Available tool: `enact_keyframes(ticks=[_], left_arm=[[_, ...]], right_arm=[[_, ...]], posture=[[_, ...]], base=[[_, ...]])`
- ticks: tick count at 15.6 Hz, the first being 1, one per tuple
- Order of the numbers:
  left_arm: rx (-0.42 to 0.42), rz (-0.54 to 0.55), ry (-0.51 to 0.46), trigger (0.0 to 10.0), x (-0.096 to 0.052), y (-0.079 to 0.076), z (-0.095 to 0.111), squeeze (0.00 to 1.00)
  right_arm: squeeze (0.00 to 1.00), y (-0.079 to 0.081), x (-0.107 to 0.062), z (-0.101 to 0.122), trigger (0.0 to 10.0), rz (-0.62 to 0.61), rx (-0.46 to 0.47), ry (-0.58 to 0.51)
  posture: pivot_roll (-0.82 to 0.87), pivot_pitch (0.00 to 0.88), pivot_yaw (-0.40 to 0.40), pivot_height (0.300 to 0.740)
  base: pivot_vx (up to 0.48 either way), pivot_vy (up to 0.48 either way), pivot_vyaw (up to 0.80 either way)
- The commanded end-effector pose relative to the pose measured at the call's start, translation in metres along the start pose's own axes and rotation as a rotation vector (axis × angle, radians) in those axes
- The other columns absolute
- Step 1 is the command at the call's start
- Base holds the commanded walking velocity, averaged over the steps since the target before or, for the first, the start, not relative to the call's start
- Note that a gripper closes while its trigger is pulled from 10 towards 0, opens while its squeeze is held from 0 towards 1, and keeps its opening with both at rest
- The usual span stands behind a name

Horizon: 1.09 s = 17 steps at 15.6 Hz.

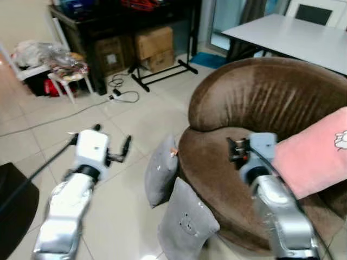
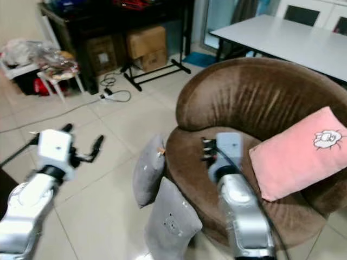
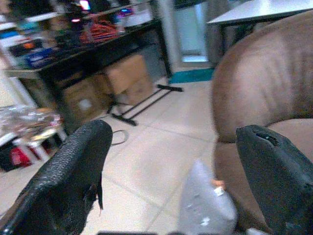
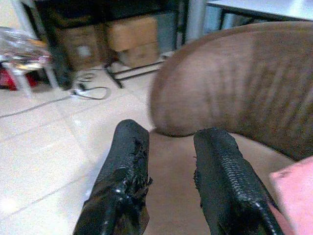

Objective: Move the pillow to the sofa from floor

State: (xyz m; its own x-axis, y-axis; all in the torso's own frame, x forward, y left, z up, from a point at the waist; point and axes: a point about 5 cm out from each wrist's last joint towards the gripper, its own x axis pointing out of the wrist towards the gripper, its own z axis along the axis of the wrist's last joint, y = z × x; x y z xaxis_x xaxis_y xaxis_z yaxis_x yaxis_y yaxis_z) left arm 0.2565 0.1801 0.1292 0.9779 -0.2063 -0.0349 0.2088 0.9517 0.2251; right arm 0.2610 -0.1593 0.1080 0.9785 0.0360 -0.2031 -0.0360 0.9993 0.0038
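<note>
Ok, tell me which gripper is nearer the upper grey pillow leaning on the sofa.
Left, though not by much. The left gripper hovers over the floor tiles just left of the upper grey pillow, fingers open. The right gripper hangs over the sofa seat, to the pillow's right.

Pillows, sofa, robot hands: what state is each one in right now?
Pink pillow: on the sofa seat, leaning on the backrest.
Upper grey pillow: on the floor, upright, propped against the sofa's front.
Lower grey pillow: on the floor, tilted against the sofa.
Brown sofa: holds one pillow.
Left gripper: open, empty, above the floor tiles.
Right gripper: open, empty, above the seat.
</note>
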Motion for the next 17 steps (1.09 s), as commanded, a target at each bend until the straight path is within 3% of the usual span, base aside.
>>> enact_keyframes(ticks=[1,7,17], left_arm=[[0.029,0.033,0.000,10.0,-0.0019,0.0055,-0.0010,0.00],[0.040,0.071,-0.023,10.0,-0.0011,0.0088,-0.0024,0.00],[0.002,0.091,-0.035,10.0,-0.0041,0.0080,-0.0054,0.00]], right_arm=[[0.00,-0.0001,0.0007,0.0011,10.0,0.004,0.021,-0.013],[0.00,-0.0040,-0.0034,0.0017,10.0,-0.016,0.074,-0.083],[0.00,-0.0011,-0.0043,-0.0053,10.0,0.011,0.058,-0.077]], posture=[[-0.06,0.000,0.026,0.736],[-0.06,0.000,0.025,0.678],[-0.06,0.000,0.016,0.573]], base=[[0.000,0.000,0.00],[0.000,0.000,0.00],[0.000,0.000,0.00]])
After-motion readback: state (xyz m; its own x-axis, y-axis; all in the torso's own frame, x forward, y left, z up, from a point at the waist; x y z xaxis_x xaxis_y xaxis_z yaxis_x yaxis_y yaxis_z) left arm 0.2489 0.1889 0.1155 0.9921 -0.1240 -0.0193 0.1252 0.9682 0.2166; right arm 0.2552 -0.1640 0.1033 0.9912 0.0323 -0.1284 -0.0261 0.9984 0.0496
